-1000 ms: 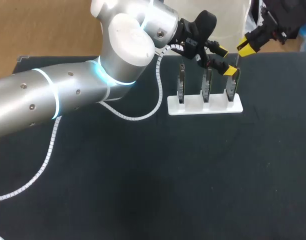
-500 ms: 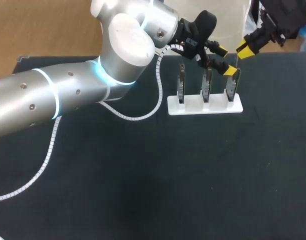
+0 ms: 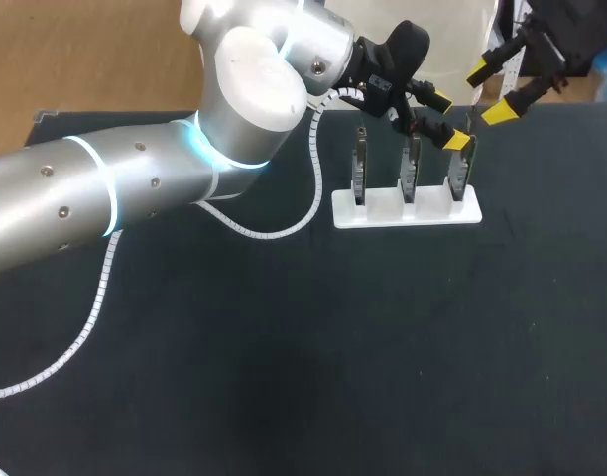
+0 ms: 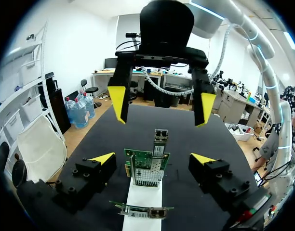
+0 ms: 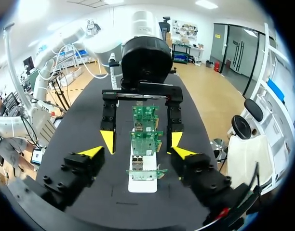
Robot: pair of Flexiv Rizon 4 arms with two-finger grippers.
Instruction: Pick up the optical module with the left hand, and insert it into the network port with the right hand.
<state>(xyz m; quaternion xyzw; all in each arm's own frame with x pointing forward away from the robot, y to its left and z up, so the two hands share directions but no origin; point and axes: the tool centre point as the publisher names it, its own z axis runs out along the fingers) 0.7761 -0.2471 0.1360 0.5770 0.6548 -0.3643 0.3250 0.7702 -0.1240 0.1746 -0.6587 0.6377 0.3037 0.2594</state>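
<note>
Left gripper (image 3: 445, 122) held open about end card (image 3: 459, 178) of white stand (image 3: 403, 213) on tabletop (image 3: 333, 347); optical module (image 4: 160, 137), hard to make out, seen upright there, untouched. Right gripper (image 3: 489, 92) spread open above, arm (image 3: 571, 30) cropped.

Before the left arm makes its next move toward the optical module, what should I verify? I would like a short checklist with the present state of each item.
1. Left gripper open and empty: ok, its fingers stand apart.
2. Left gripper lined up: ok, the green card stands between its fingers, touching neither.
3. Optical module in view: ok, it stands up above that card.
4. Right gripper open and empty: ok.
5. Right gripper out of the way: cannot tell, it hangs close, just beyond the white holder.
6. Cards upright in the holder: ok.
</note>
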